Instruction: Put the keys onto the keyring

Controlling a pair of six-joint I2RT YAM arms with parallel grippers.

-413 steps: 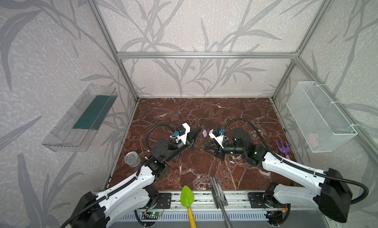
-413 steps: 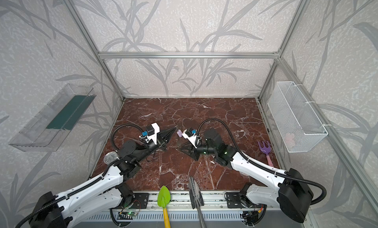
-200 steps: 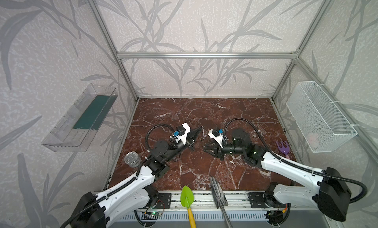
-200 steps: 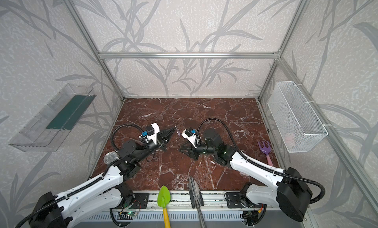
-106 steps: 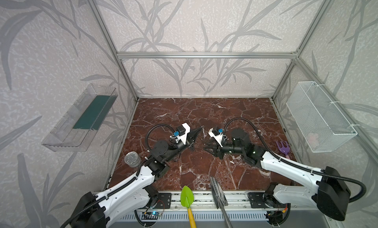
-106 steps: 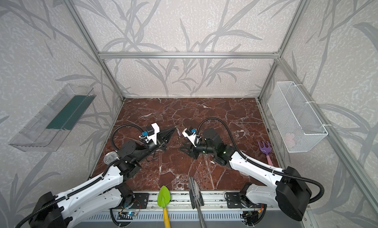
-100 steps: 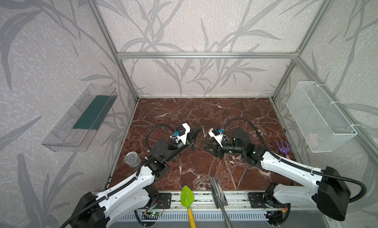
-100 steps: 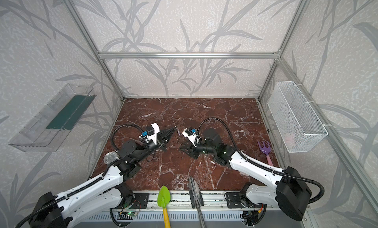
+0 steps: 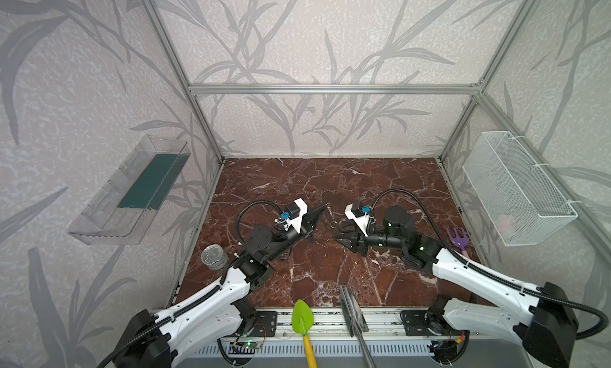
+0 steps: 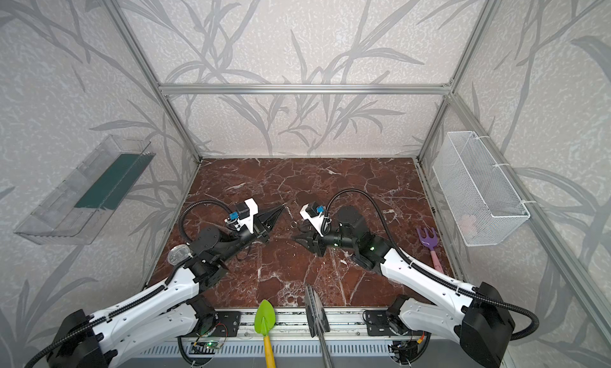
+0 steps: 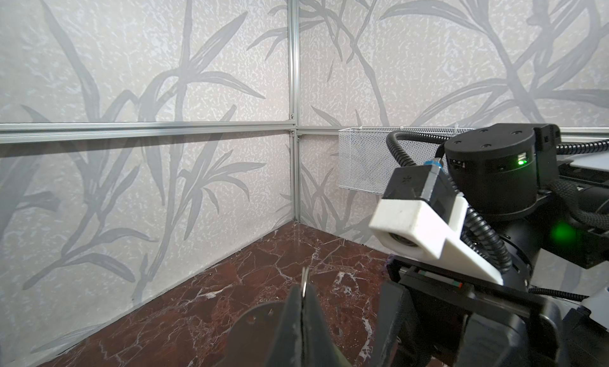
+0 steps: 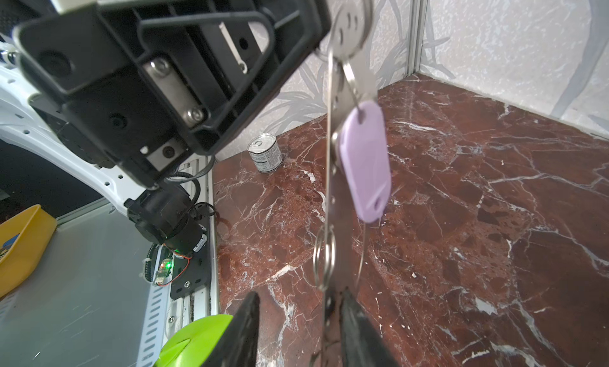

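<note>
1. At the front edge lie a green shovel [image 9: 301, 320] and a dark flat tool [image 9: 352, 313].
2. A tin can [image 9: 213, 257] stands at the left edge of the counter [image 9: 330, 178], beside the left arm. A purple rake [image 9: 458, 237] lies at the right edge.
3. In the middle, the right pincer [image 12: 300, 332] has its fingers apart. The low end of the keyring [image 12: 336, 190] hangs between them, just beside one finger. I cannot tell if they touch.
4. The left pincer [image 9: 322, 208] is squeezed together on the top of the keyring and holds it up in the air above the counter.
5. The lilac key [image 12: 364, 161] hangs on the keyring, under the left pincer.
6. Farther off, a wire basket [image 9: 515, 191] hangs on the right wall and a clear tray [image 9: 132, 191] on the left wall.
</note>
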